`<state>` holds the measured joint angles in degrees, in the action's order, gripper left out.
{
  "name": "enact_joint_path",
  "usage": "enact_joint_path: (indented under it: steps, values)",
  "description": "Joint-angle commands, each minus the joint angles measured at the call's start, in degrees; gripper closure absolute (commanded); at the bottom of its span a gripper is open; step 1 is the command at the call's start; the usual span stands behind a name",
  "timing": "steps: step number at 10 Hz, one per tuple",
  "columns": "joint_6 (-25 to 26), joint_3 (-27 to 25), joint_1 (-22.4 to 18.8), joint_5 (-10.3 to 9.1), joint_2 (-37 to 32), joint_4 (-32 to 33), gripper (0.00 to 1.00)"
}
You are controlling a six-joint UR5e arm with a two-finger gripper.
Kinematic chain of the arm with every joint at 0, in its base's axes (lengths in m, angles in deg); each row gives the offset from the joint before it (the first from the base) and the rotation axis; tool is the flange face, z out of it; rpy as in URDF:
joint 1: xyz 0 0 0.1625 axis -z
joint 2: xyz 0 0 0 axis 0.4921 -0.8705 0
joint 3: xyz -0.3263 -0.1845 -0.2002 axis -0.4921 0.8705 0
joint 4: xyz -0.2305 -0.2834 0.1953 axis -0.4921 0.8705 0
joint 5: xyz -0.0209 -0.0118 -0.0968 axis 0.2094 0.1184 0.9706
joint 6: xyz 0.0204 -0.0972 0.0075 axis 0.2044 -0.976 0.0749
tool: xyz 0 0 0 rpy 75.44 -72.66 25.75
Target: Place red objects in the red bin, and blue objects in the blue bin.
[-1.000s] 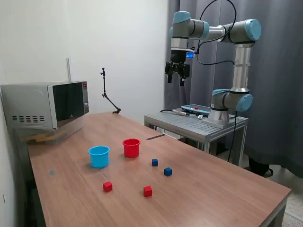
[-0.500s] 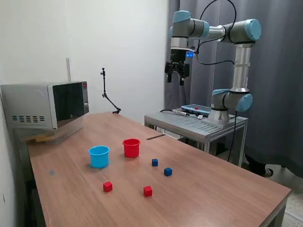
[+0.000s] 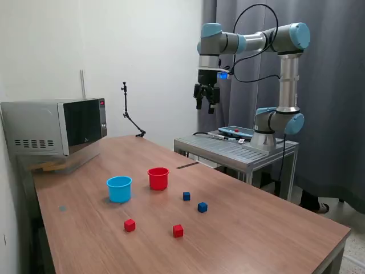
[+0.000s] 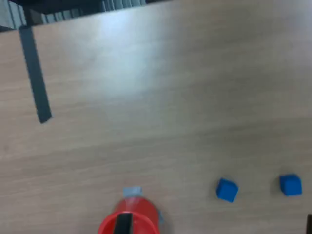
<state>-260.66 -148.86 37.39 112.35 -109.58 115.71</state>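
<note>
- Hanging high in the upper middle of the exterior frame, gripper (image 3: 205,105) holds nothing (fingers look parted).
- Red cubes (image 3: 130,225) (image 3: 178,230) and blue cubes (image 3: 186,196) (image 3: 202,207) lie loose on table (image 3: 256,228), lower centre.

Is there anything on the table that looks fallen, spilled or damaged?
Nothing stands out. The red cup and the light blue cup stand upright on the table. Two red cubes and two dark blue cubes lie apart, intact. The gripper hangs high above, holding nothing.
</note>
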Motion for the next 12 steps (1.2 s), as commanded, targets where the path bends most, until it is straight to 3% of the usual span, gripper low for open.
enact_joint_path:
  steps: [1,4,5,6,7,10,12]
  values:
    - [4.32,-0.08,-0.70,-0.07,5.42,6.03,0.00]
    - [5.30,0.62,-4.11,-0.07,13.67,12.80,0.00]
    - [5.56,0.62,-5.26,-0.68,15.36,15.78,0.00]
    - [6.00,0.97,-5.80,-3.64,17.20,17.63,0.00]
    - [6.00,1.41,-5.97,-4.54,18.78,18.35,0.00]
    - [5.57,1.59,-7.82,-4.73,22.48,18.62,0.00]
    - [6.00,1.59,-8.00,-6.39,24.68,21.94,0.00]
